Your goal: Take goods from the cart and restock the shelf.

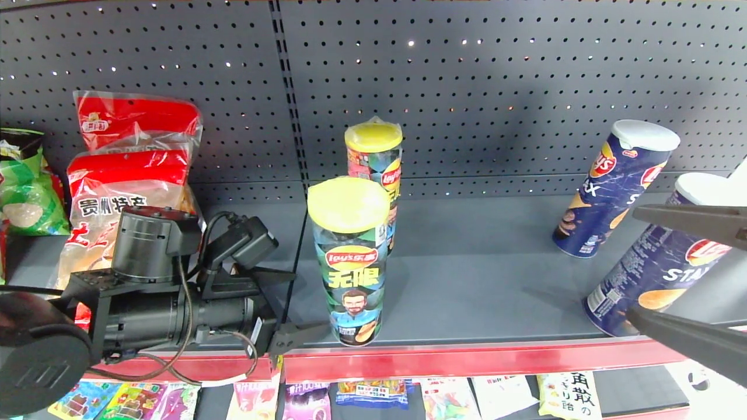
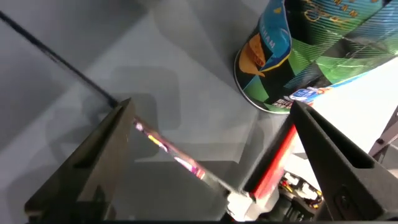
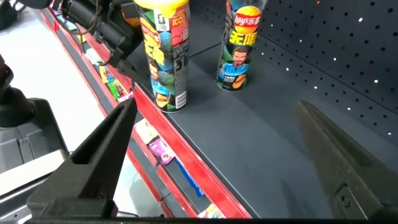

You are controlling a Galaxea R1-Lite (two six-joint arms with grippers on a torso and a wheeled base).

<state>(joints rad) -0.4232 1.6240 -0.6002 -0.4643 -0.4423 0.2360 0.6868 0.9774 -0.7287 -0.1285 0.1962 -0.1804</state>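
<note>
A grey shelf [image 1: 467, 280] with a red front lip is backed by pegboard [image 1: 496, 87]. Two green cans stand on it, the front can [image 1: 350, 256] before the rear can [image 1: 376, 154]. Two blue cans [image 1: 613, 186] [image 1: 665, 268] stand to the right and two red bags [image 1: 125, 175] to the left. The left gripper [image 1: 306, 300] is apart and empty, just beside the front can. The right gripper [image 3: 217, 106] is spread wide and empty.

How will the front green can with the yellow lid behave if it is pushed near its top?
The front green can is tall and narrow, standing upright, so a high push would probably tip it. Being round, it would likely roll once down, perhaps off the shelf edge it stands near.
</note>
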